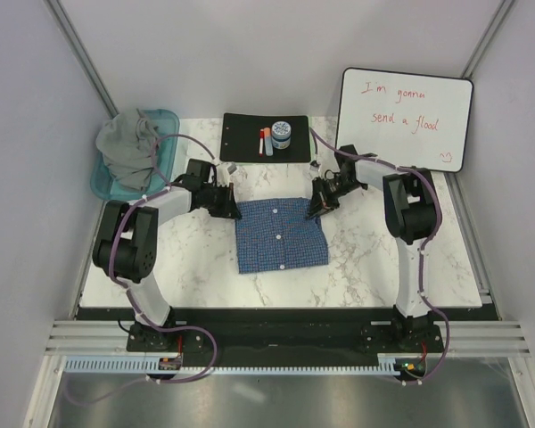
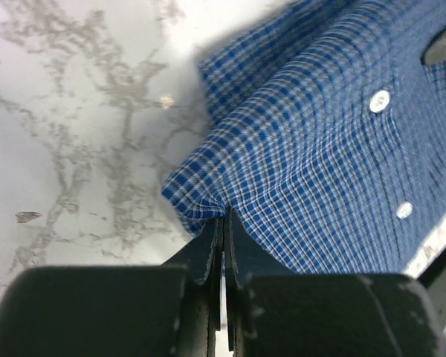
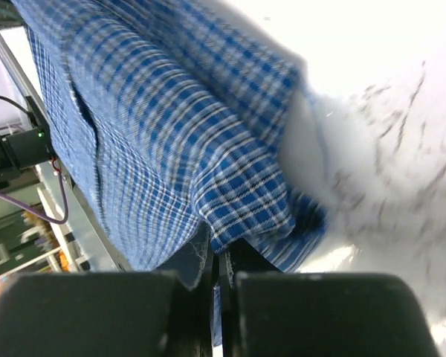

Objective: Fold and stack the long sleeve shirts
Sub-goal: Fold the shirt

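Observation:
The blue-and-white check shirt (image 1: 279, 235) lies folded into a rough square on the marble table, buttons up. My left gripper (image 1: 227, 207) is shut on its far left corner; the pinched cloth shows in the left wrist view (image 2: 297, 156), rising from the fingertips (image 2: 208, 242). My right gripper (image 1: 318, 203) is shut on its far right corner, and the right wrist view shows the fold (image 3: 208, 149) caught between the fingers (image 3: 197, 256). The plain grey shirt (image 1: 132, 143) is heaped in the teal tub at the far left.
The teal plastic tub (image 1: 167, 153) stands at the back left. A black clipboard (image 1: 242, 135) with a red marker (image 1: 261, 143) and a small round jar (image 1: 281, 135) lies at the back centre. A whiteboard (image 1: 405, 118) leans at the back right.

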You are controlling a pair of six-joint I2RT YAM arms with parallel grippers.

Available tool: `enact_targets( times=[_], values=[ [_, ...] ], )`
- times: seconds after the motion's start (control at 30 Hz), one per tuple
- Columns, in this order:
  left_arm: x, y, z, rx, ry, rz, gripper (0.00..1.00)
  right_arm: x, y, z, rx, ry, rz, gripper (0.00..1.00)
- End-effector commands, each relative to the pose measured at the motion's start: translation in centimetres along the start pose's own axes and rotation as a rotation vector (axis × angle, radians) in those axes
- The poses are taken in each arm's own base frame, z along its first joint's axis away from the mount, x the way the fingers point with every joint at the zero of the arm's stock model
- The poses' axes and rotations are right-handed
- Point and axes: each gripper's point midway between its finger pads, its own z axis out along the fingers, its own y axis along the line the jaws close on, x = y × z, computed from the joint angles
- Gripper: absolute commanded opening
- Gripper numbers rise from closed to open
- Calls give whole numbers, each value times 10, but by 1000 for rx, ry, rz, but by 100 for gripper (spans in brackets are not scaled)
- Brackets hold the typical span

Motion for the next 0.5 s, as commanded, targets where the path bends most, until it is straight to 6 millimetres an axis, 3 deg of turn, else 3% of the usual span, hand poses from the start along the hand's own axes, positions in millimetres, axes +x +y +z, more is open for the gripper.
enact_targets(
  times=[0.0, 0.17, 0.3, 0.37, 0.43, 0.47],
  values=[
    [-13, 28, 12, -131, -29, -65, 2, 11, -13, 16, -29, 58, 25, 0],
    [-1, 37, 14, -183, 16, -97, 2, 14, -35, 23, 46, 79, 27, 0],
    [24, 29, 9, -155, 100, -128, 2, 29, -33, 27, 94, 123, -30, 0],
    [36, 15, 4, -111, 129, -93, 2, 38, -28, 27, 109, 160, -103, 0],
    [63, -4, 0, -59, 209, -28, 2, 42, -27, 29, 176, 197, -171, 0],
    [72, -25, -8, 30, 224, -17, 3, 40, -30, 29, 204, 205, -223, 0]
  ],
)
